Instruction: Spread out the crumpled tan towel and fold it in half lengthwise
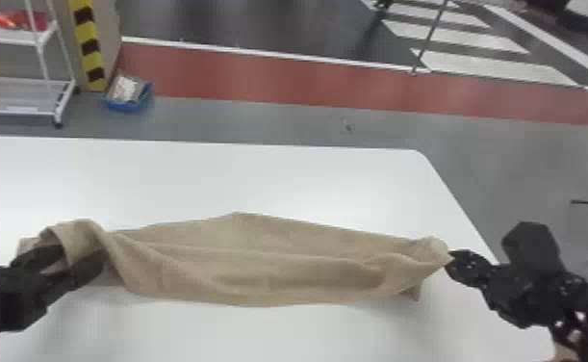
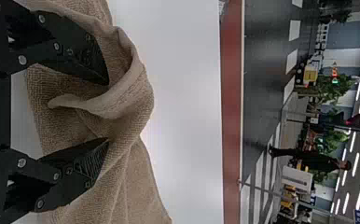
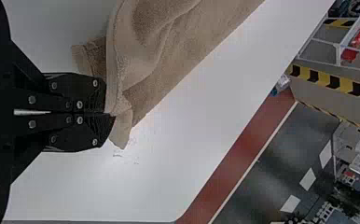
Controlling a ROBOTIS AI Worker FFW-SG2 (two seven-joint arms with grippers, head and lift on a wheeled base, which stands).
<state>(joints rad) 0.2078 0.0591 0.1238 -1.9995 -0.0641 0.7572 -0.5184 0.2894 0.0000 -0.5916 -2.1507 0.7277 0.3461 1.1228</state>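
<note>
Head view: tan towel is on the counter at about 6 o'clock, bunched into a long strip with ripples running end to end. Left hand at 8 o'clock, in the rolled-over end. Right hand at 4 o'clock, at the other end. Reads as the spreading step, pretty early; lengthwise fold has to wait.

Left wrist view: left hand is spread, cloth heaped around its fingers, not clamped. Get one finger under the rim, one over, then close on a single layer. Grab the whole roll and the twist gets locked in.

Right wrist view: right hand is pressed together, pinching the towel's edge near a corner, small flap poking past the tips. Bite looks shallow, may slip. Hold it as the anchor, lift slightly, pull slowly toward 3 o'clock against left's 9, then lay the near edge down toward 6.
</note>
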